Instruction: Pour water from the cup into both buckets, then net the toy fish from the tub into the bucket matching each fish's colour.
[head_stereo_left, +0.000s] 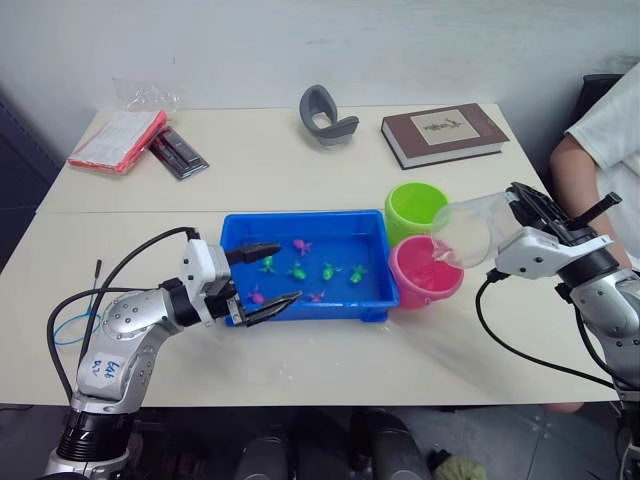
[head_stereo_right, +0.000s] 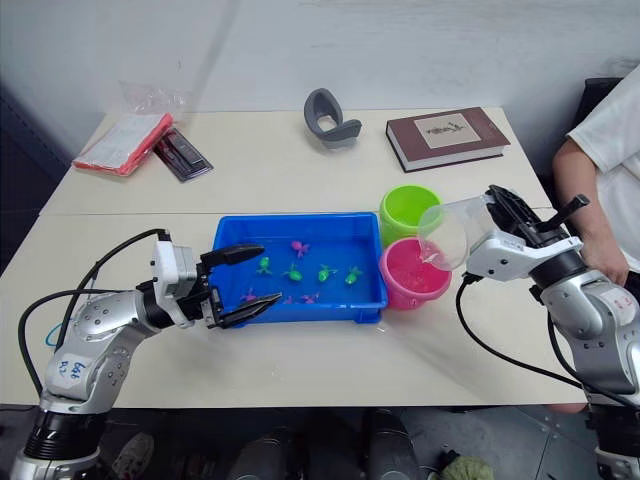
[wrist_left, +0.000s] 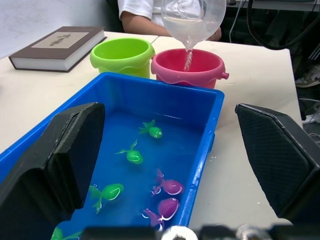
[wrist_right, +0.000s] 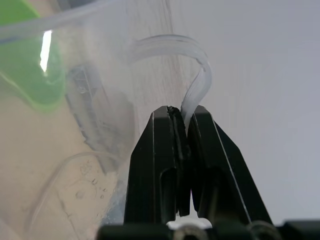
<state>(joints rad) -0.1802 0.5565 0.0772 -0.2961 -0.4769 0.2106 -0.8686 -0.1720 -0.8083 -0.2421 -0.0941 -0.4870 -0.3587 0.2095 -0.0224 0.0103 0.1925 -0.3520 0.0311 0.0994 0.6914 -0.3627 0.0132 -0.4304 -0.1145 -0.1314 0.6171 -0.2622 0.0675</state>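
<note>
We are in the pouring step: our right gripper (wrist_right: 182, 117), clamped on the handle of the clear plastic jug (head_stereo_left: 468, 230), tips water into the round pink pail (head_stereo_left: 424, 272). The lime green pail (head_stereo_left: 415, 208), at its 11 o'clock, should get water next. Our left gripper (head_stereo_left: 263, 281) hangs wide apart, empty, over the shallow blue tub (head_stereo_left: 375, 240).

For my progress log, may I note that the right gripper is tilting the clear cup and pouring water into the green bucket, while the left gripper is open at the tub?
Not quite: the water goes into the pink bucket, not the green bucket beside it. The left wrist view shows the stream falling from the cup into it. The rest holds: the right gripper pinches the cup's handle, and the left gripper is open at the tub.
</note>
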